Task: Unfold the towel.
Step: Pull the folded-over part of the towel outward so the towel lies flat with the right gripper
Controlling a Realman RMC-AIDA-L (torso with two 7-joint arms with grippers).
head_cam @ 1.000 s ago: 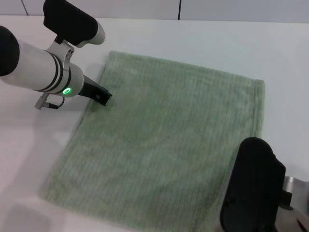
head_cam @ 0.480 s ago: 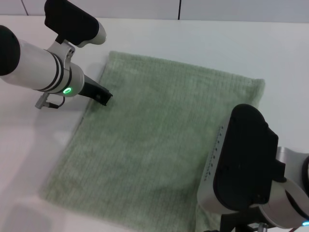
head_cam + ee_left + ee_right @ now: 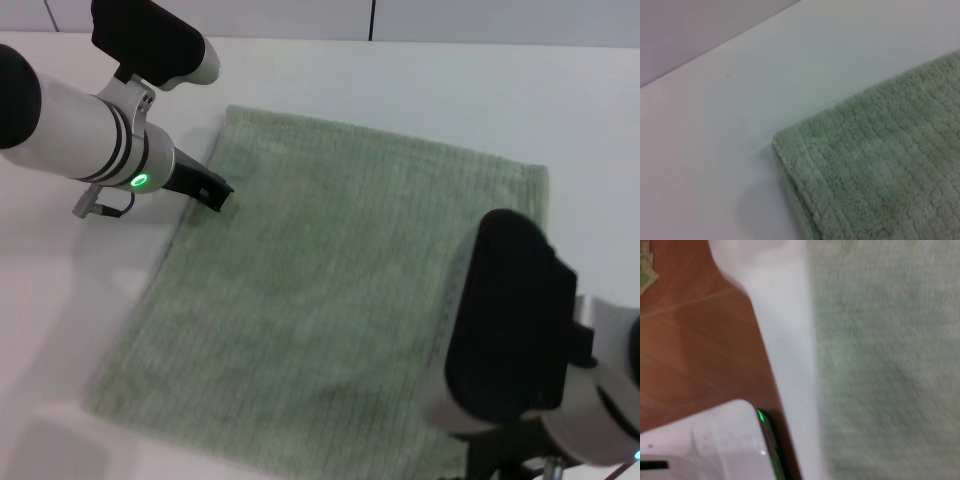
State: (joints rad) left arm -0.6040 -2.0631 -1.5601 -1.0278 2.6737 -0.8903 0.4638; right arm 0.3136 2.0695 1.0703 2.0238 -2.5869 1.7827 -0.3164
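Head view: the towel (image 3: 330, 300) lies flat mid-table (image 3: 420, 85); the left gripper (image 3: 215, 193) touches its left edge, grip state unclear; the right gripper hovers near the lower right corner. Left wrist view: a far towel corner on the table. Right wrist view: towel edge beside the table's rim.

surface: white table (image 3: 420, 80) | on it: green towel (image 3: 330, 290), lying flat

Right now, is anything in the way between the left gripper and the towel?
No, nothing visible. The left gripper is already at the towel's left edge, and only bare white table lies beside it.
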